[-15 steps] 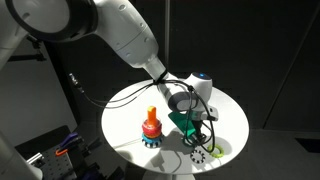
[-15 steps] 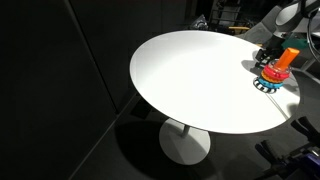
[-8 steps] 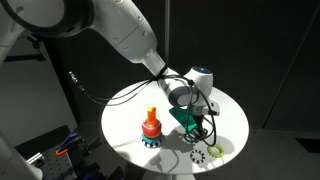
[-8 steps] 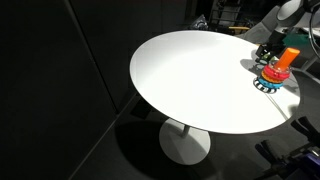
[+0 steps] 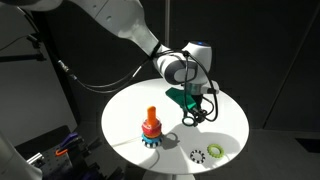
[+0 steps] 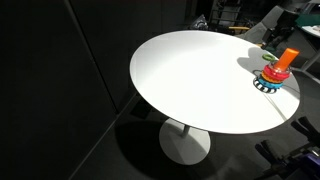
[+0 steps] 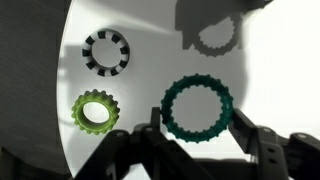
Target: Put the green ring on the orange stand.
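Wrist view, from the left: a white ring with dark dots [image 7: 106, 52] lies on the round white table [image 7: 140, 30]. Just below it lies a brighter yellow-green toothed ring [image 7: 95, 111]. Right of both comes the thin dark green toothed ring [image 7: 197, 108], seated between the two black fingers of the gripper [image 7: 194, 122]. The jaws stand fairly wide, one finger against each outer edge of the ring, so the claw appears to be clamped across its width. A ring-shaped shadow [image 7: 212, 38] falls on the table apart from the ring, which suggests the ring hangs clear of the surface. Its flat face is turned to the wrist camera, so its hole runs along the claw's own axis, pointing down at the table.

In an exterior view, again from the left, the short upright orange stand on its blue toothed base [image 5: 151, 127] comes first. The gripper [image 5: 193, 112] hangs above the table to its right. The two spare rings rest further right, near the table edge.

The stand is outside the wrist picture. From the claw it lies leftward and lower in that exterior view, with its peg vertical. That matches the ring's hole, so the coming move probably calls for a sideways carry until the hole sits over the peg's tip, then a straight descent.
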